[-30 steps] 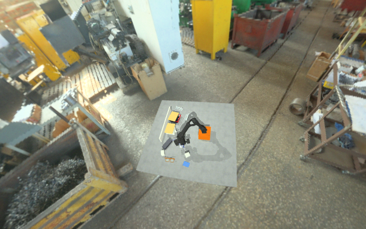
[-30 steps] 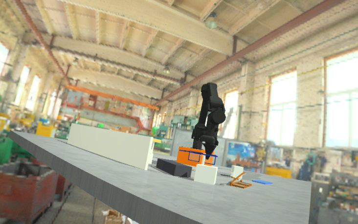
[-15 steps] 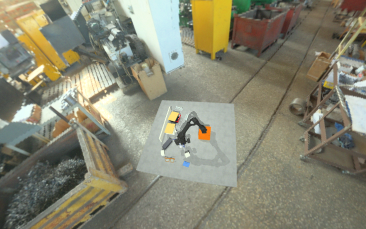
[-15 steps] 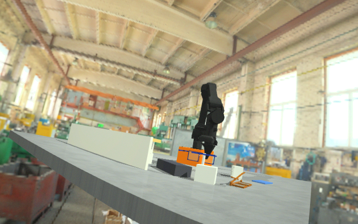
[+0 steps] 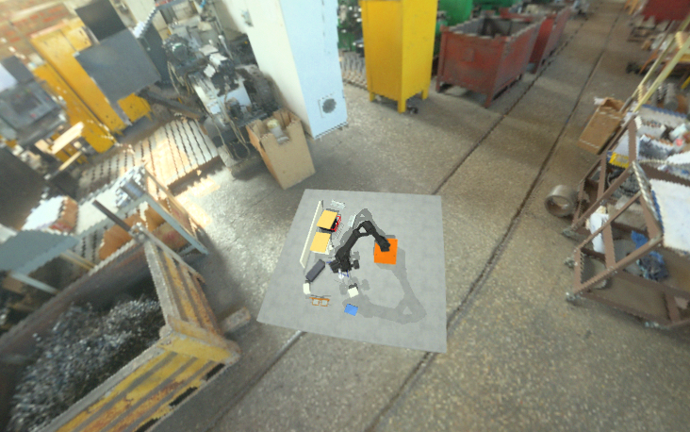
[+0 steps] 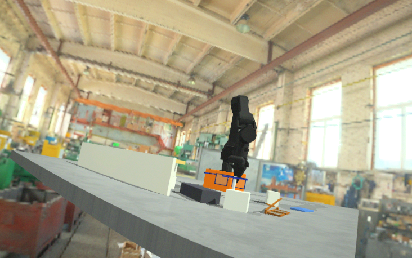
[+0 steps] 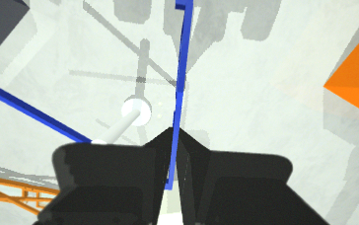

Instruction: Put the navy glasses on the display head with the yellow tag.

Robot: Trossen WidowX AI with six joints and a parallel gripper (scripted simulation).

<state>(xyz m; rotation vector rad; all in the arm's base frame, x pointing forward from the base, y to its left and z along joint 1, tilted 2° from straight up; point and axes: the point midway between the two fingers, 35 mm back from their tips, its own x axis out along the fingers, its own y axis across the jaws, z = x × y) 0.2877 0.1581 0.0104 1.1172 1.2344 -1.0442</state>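
Pinching one thin bar of the navy glasses (image 6: 225,178), the pincer (image 7: 173,170) holds them above a cream display head (image 6: 236,199) on the grey tabletop (image 6: 170,225); the frame looks light, stiff and thin, likely to swivel unless held near its bridge.
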